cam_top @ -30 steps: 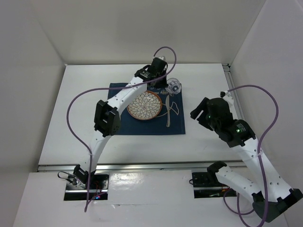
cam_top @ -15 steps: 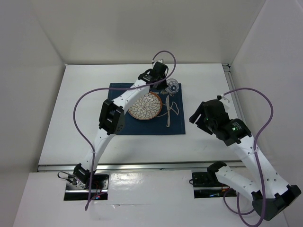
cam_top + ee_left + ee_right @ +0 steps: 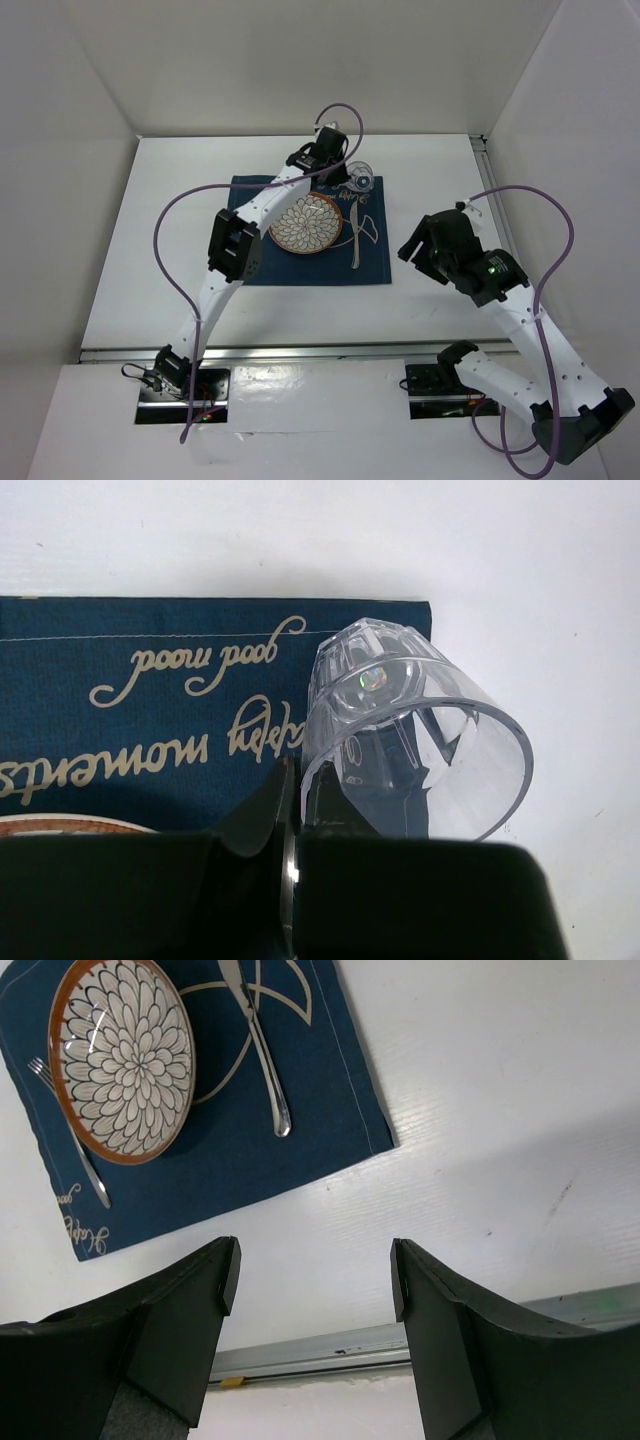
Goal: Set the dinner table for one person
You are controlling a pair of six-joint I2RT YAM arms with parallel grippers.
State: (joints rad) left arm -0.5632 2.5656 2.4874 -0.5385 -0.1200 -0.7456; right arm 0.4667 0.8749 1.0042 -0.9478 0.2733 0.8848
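The white dinner table (image 3: 180, 250) carries a navy placemat (image 3: 372, 262) with a flower-patterned plate (image 3: 308, 222) and a knife (image 3: 354, 238) to its right. My left gripper (image 3: 338, 168) is shut on the rim of a clear glass (image 3: 363, 181) at the mat's far right corner. In the left wrist view the glass (image 3: 415, 730) is tilted, mouth toward the camera, with one finger inside the rim and one outside (image 3: 297, 780). My right gripper (image 3: 420, 246) is open and empty to the right of the mat; it also shows in the right wrist view (image 3: 315, 1290).
The right wrist view shows a fork (image 3: 75, 1140) left of the plate (image 3: 120, 1060), the knife (image 3: 258, 1045) and the placemat (image 3: 300, 1130). A metal rail (image 3: 400, 1340) runs along the table's near edge. White walls enclose the table on three sides.
My left gripper has shifted the glass slightly toward the far left at the mat's corner, and its elbow has swung. My right gripper has sunk a little and stays open.
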